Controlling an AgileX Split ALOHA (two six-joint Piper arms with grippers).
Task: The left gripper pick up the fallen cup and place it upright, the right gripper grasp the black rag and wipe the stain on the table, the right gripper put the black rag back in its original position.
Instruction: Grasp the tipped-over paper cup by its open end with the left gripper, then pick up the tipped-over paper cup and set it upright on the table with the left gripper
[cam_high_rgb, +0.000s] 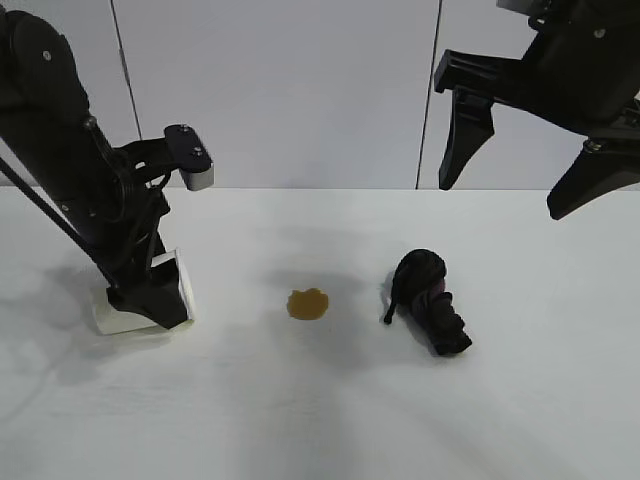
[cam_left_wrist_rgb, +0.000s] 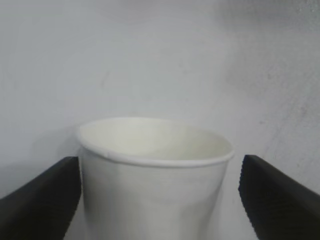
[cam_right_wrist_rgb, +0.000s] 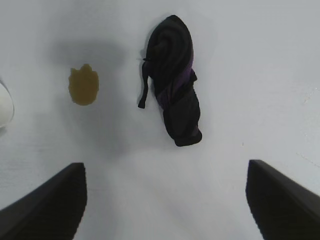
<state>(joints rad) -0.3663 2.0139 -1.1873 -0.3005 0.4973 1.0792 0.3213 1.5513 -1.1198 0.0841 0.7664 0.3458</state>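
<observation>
both arms show from outside: the left gripper (cam_high_rgb: 150, 300) is down on the table (cam_high_rgb: 320, 420) at the far left, straddling the fallen cup (cam_high_rgb: 120, 318). its wrist view shows fingers (cam_left_wrist_rgb: 40, 200) spread either side, not yet touching. the right gripper (cam_right_wrist_rgb: 165, 200), spread and empty, hangs above the black rag (cam_right_wrist_rgb: 175, 85), stain (cam_right_wrist_rgb: 83, 86) beside.

Right wrist cam: right gripper (cam_right_wrist_rgb: 165, 205) hovers over the table (cam_right_wrist_rgb: 260, 60), fingers (cam_right_wrist_rgb: 47, 207) spread wide, nothing between them. Black rag (cam_right_wrist_rgb: 175, 80) lies bunched on the table, well clear of both fingers, its thin tail hanging off the side toward the stain. Stain (cam_right_wrist_rgb: 83, 85) sits at 9 o'clock from the rag, near but apart. White curved edge of the cup (cam_right_wrist_rgb: 5, 106) is farther out at 9 o'clock, mostly cut off.
</observation>
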